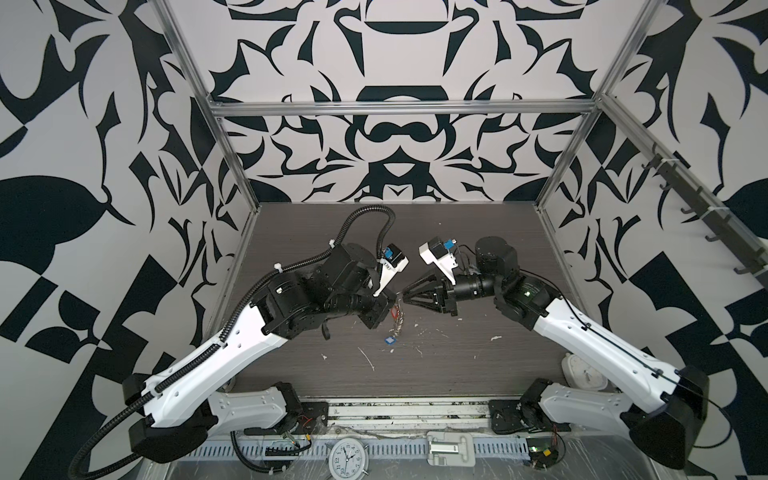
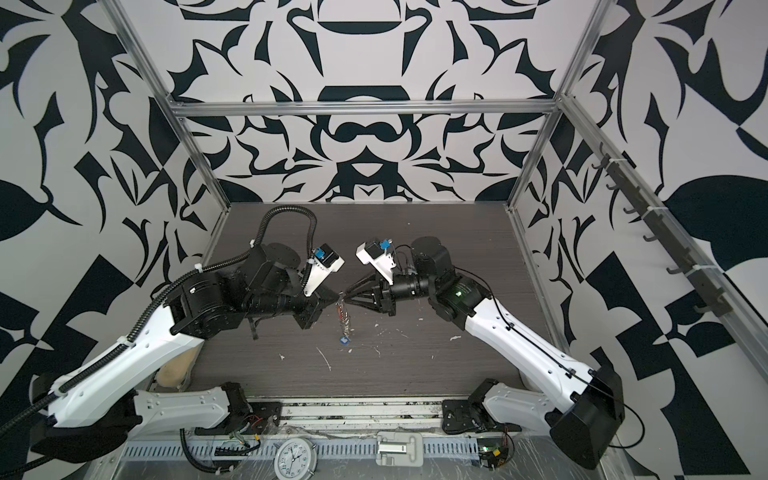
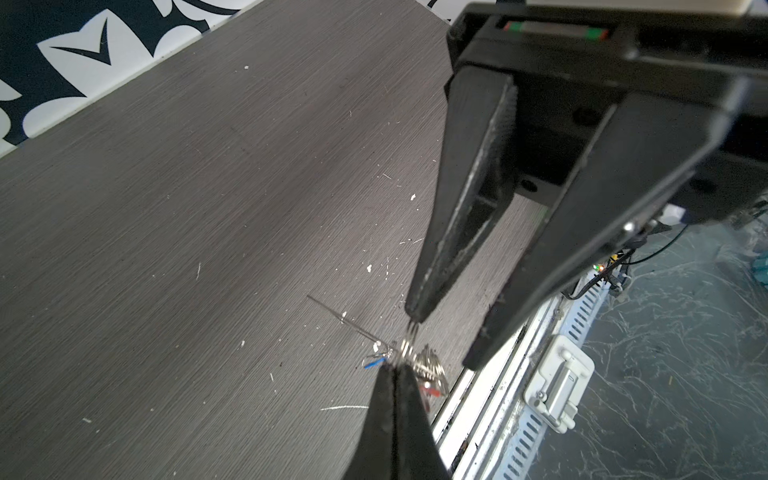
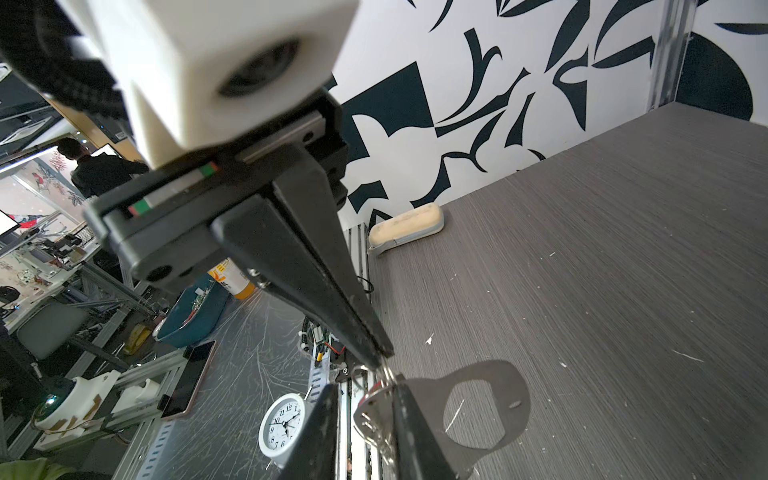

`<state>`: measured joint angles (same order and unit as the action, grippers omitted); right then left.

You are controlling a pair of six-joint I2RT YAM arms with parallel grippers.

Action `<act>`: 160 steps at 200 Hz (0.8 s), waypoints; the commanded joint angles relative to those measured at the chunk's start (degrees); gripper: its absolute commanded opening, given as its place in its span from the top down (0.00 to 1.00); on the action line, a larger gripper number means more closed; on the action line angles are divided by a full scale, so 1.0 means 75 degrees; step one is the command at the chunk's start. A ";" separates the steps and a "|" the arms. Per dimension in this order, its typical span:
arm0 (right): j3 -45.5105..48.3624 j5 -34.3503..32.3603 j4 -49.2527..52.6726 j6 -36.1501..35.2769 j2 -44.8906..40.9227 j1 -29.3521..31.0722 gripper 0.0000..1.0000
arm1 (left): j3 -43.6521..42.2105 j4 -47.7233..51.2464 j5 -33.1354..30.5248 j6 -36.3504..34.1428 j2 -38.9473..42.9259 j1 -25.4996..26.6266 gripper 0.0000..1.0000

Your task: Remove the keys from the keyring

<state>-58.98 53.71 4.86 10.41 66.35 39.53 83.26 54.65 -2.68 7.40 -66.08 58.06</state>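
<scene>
Above the table [image 1: 457, 374], the left gripper [image 4: 380, 353] holds the keyring [image 4: 490, 372] clamped at its rim, keys [image 1: 398, 322] hanging below, while the right gripper [image 3: 444, 338] stands narrowly open alongside, so an off-target closing could twist the keyring out of that grip.

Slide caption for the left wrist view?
Left end effector pinches keyring; open right end effector beside the hanging keys.

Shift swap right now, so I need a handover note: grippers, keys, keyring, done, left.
Left gripper: shut on a small ring of the keyring, held above the table.
Right gripper: open, jaws apart around the keyring's upper edge.
Keys with red tag and blue tag hang below it, apparently still attached.
Done: keyring lifted. Left: take the keys off.
</scene>
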 commanded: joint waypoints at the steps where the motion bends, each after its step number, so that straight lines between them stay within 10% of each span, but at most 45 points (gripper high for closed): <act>1: -0.0394 0.0081 -0.0323 -0.0005 0.0030 0.0149 0.76 | 0.0328 0.0025 0.0051 -0.0050 -0.0001 0.0051 1.00; 160: -0.0175 -0.0907 0.0024 -0.0578 -0.0576 0.0265 0.59 | 0.0372 0.0128 0.0165 -0.0119 0.0122 0.0088 1.00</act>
<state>-59.86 48.90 6.22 8.10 64.95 41.74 84.75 55.18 -2.87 7.03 -66.06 58.39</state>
